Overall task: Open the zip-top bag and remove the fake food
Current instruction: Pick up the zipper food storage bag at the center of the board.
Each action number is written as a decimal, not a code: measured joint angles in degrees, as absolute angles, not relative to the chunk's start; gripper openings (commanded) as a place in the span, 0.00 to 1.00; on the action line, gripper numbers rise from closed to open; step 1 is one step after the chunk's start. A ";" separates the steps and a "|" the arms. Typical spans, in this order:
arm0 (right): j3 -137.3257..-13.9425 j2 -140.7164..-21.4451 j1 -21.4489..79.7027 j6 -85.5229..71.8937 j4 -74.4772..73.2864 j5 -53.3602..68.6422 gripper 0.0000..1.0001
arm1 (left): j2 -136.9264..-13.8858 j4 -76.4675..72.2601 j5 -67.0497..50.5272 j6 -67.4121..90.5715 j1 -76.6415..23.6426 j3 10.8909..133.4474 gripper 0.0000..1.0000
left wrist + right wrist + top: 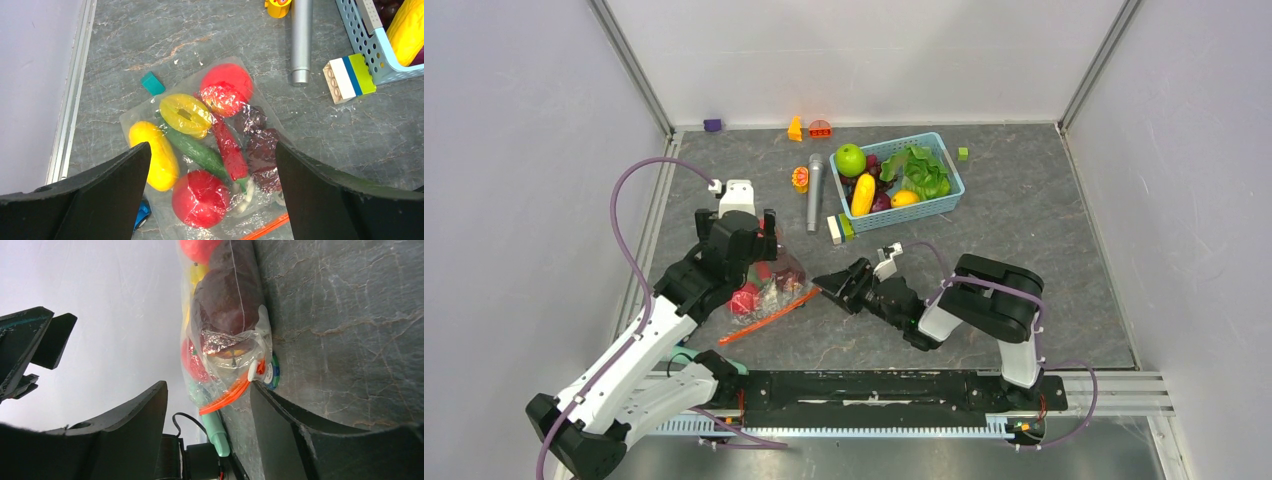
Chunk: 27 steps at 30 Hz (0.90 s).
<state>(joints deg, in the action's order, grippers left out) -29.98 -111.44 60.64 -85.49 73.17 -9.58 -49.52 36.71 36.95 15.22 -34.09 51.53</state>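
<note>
"Orange-red zip strip (769,318) on clear plastic: where does the zip-top bag (776,296) lie?"

"Flat on the grey counter (1024,260), on the near left, between the two grippers. The strip runs along the bag's near edge, slanting from near left to far right."

"And the fake food (202,197)?"

"Inside the bag, packed close: two red round fruits, a yellow ring slice, a yellow mango-like piece, a green cucumber, a red pepper and some dark maroon pieces."

"What is the left gripper (759,258) doing?"

"It hangs over the bag with its fingers spread wide, grasping nothing. In its wrist view the bag fills the gap between them."

"The right gripper (824,283)?"

"Low over the counter, pointing left at the strip's right end, released as well. Its wrist view shows the end of the strip and a white tab (253,371) between the spread fingers, just beside one of them. I cannot tell whether they touch."

"Anything else?"

"A light-blue basket (955,186) at the far side holds a green apple (850,159) and lettuce (921,171). A silver cylinder (815,190) lies left of it, and a white-and-green block (839,229) sits just beside its near left corner."
</note>
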 measured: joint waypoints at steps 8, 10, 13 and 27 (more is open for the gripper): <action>-30.26 -111.33 60.64 -85.47 70.00 -10.09 0.67 | -50.04 36.51 36.88 15.20 -34.09 51.22 1.00; -30.39 -111.63 60.64 -85.49 69.45 -10.09 0.68 | -50.35 36.45 36.75 15.20 -34.09 51.13 1.00; -30.89 -112.49 60.64 -85.49 69.30 -10.02 0.69 | -50.74 36.29 36.14 15.20 -34.06 51.13 1.00; -36.84 -118.48 59.24 -84.53 68.86 -8.99 0.44 | -51.40 36.21 35.42 15.20 -34.06 51.11 1.00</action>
<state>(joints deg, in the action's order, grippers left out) -36.84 -118.48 59.24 -84.53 68.86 -8.99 -51.40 36.21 35.42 15.20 -34.06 51.11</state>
